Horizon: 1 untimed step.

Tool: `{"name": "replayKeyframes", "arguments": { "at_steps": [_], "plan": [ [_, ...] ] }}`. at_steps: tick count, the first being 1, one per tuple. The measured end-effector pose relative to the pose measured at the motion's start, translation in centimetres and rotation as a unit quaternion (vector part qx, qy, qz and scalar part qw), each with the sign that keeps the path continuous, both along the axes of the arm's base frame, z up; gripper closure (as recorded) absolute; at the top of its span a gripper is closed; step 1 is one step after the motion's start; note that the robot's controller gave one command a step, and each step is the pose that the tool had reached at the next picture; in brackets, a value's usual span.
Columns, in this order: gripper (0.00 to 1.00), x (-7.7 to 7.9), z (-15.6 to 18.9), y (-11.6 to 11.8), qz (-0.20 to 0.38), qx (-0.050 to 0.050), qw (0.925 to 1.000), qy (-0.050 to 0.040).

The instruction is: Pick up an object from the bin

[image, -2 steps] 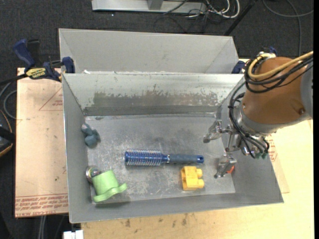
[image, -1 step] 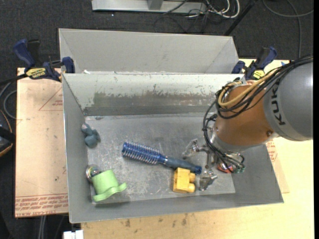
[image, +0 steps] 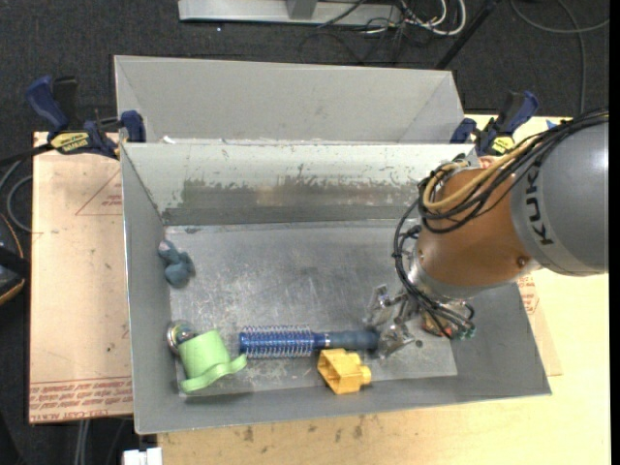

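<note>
Since the tool (image: 392, 325) sits by the blue brush handle (image: 341, 339), apart or together I cannot tell, clamping it seems next.

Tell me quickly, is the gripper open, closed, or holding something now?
Gripper: cannot be told. It sits low at the handle end of the blue brush, near the yellow block.
</note>
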<state>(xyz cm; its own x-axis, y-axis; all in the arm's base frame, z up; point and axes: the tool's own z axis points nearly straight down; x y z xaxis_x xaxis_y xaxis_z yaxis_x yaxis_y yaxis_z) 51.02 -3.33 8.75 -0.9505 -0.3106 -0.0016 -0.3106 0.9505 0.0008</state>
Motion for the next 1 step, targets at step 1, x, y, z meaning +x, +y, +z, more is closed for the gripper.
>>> {"name": "replayKeyframes", "arguments": {
  "at_steps": [1],
  "plan": [
    [1.0,0.49,14.74,-1.92,-0.006,-0.001,1.0,-0.0039]
  ]
}}
